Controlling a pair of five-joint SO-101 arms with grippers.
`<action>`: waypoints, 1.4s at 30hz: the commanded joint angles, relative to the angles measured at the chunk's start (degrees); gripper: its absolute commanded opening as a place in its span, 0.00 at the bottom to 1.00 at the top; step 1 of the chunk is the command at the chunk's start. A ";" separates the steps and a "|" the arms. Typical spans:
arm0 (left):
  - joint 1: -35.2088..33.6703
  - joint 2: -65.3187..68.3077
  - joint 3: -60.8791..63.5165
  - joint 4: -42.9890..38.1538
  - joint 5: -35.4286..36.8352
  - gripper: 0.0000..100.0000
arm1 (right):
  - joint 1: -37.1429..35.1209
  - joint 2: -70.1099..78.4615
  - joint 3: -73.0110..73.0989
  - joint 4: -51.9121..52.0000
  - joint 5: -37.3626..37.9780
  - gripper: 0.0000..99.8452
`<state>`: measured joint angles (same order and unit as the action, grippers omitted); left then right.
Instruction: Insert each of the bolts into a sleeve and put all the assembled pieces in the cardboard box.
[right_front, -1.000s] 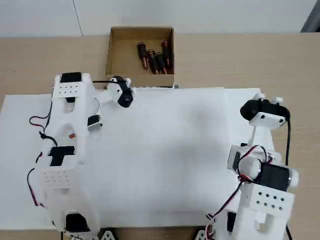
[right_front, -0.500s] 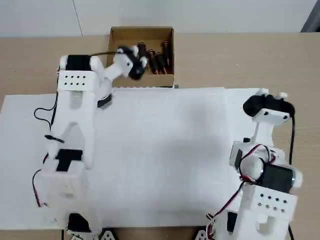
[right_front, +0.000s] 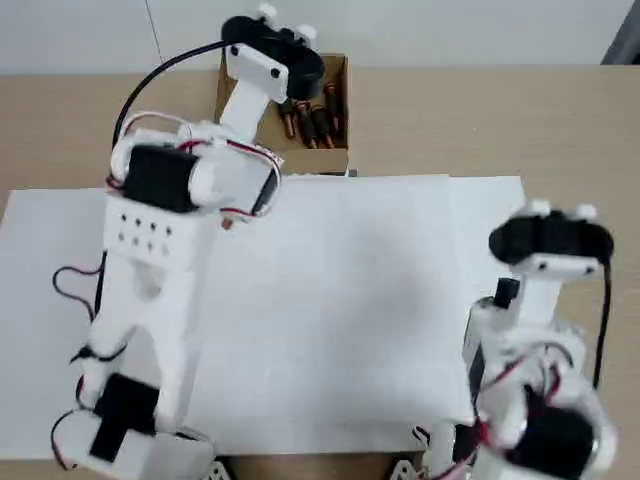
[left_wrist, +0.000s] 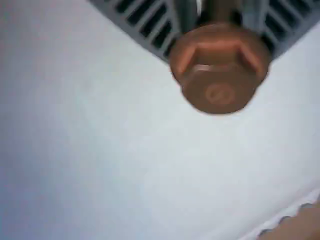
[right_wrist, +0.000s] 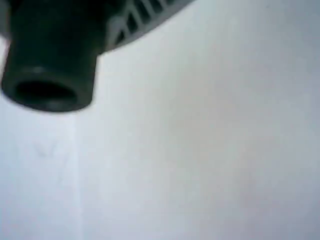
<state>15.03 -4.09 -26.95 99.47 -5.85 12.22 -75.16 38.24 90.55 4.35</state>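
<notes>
A copper bolt (left_wrist: 218, 75) with a hex head hangs close to the camera in the left wrist view, my left gripper (left_wrist: 220, 17) shut on its shank. In the high view that left gripper (right_front: 272, 50) is raised over the white mat, short of the cardboard box (right_front: 346, 100). Several assembled pieces (right_front: 312, 112) lie inside the box. My right gripper (right_wrist: 107, 25) is shut on a black sleeve (right_wrist: 50, 65), whose open end faces the camera. In the high view the right gripper (right_front: 548, 240) sits above the right edge of the white mat (right_front: 360, 300).
The white mat covers most of the wooden table (right_front: 480, 120). The left arm's body (right_front: 160, 260) stretches across the mat's left side, and its upper link hides part of the box. The right arm's base (right_front: 535, 430) stands at the near right corner.
The left arm has lifted off the mat's left side and swung its gripper right and toward the box, still over the mat. The right arm has drifted slightly toward the near edge.
</notes>
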 joint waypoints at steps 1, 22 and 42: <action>1.85 -8.35 5.76 0.44 5.89 0.01 | 0.13 -7.60 3.60 -0.48 0.18 0.00; 2.46 -46.68 62.55 -34.64 25.93 0.01 | -23.43 -28.62 33.32 -26.33 0.09 0.00; 2.99 -90.37 101.76 -64.62 34.20 0.01 | -48.48 -28.62 43.87 -42.95 0.18 0.00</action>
<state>17.76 -88.57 73.27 37.93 27.91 -34.02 -103.21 82.37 49.23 4.35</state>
